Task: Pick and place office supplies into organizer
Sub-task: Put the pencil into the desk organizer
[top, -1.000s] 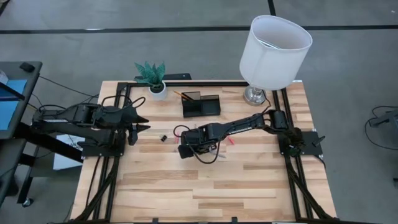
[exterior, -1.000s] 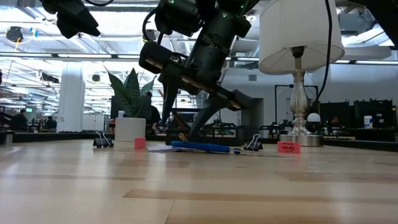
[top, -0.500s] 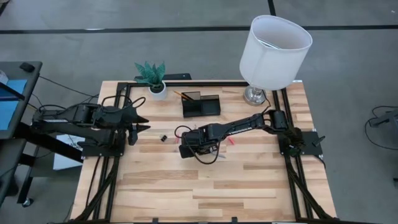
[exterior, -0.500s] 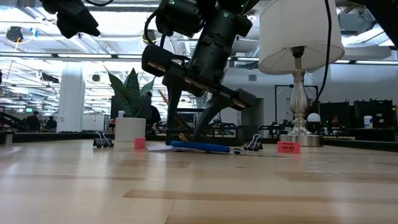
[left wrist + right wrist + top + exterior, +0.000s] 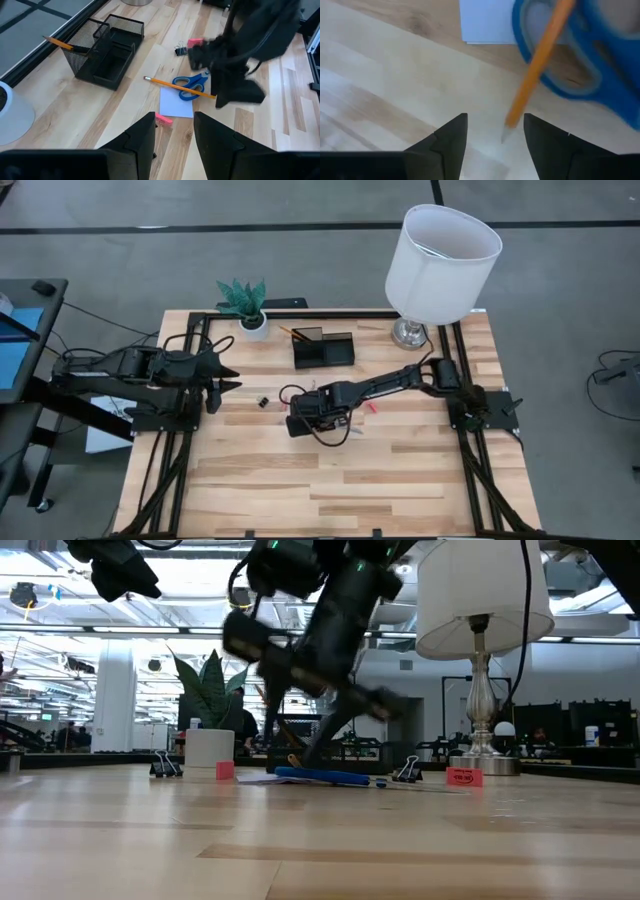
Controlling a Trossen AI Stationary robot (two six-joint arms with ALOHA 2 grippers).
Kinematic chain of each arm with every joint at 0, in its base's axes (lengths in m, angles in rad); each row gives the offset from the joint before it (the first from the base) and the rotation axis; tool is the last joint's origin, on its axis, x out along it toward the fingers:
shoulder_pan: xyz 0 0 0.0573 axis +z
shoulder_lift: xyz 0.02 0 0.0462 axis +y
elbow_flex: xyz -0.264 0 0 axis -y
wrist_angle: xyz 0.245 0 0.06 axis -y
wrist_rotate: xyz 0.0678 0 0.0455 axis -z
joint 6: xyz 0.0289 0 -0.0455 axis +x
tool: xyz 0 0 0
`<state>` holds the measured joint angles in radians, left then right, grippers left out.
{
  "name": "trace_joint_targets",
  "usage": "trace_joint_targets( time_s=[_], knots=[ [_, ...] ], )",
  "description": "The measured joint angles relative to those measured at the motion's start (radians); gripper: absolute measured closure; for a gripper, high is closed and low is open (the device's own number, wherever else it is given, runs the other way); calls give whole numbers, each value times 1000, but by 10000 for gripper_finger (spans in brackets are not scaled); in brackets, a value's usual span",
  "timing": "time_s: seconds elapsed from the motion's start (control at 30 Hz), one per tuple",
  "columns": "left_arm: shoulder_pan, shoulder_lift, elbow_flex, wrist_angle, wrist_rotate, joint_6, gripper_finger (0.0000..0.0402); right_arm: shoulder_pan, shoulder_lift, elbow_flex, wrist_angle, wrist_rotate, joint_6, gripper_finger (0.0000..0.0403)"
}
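Observation:
My right gripper (image 5: 297,420) hangs open, pointing steeply down over the table's middle. Its fingers stand on either side of the point of a wooden pencil (image 5: 540,60), and I cannot tell whether they touch it. The pencil lies across blue-handled scissors (image 5: 192,84) and a pale note pad (image 5: 177,102). The black mesh organizer (image 5: 105,55) stands farther back with another pencil (image 5: 60,44) leaning out of its taller compartment. My left gripper (image 5: 232,377) waits open, raised over the table's left side.
A small red bit (image 5: 163,119) lies beside the note pad. Black binder clips (image 5: 180,50) (image 5: 262,401) and a red eraser (image 5: 195,43) lie nearby. A white plant pot (image 5: 254,325) and a lamp (image 5: 440,250) stand along the far edge. The near half of the table is bare wood.

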<state>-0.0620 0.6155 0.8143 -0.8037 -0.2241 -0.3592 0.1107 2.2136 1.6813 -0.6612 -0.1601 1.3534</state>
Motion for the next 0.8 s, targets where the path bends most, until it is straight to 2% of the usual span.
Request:
trace_joint_targets(
  time_s=[0.07,0.13,0.2,0.8],
  knots=[
    [0,0,0,0,0,0,276,0,18,-7,-6,-24,1,213],
    [0,0,0,0,0,0,276,0,51,9,73,-49,4,213],
    [0,0,0,-1,0,0,276,-1,48,4,55,-70,-2,214],
    [0,0,0,-13,0,0,276,-37,67,27,45,-85,-33,230]
  ],
)
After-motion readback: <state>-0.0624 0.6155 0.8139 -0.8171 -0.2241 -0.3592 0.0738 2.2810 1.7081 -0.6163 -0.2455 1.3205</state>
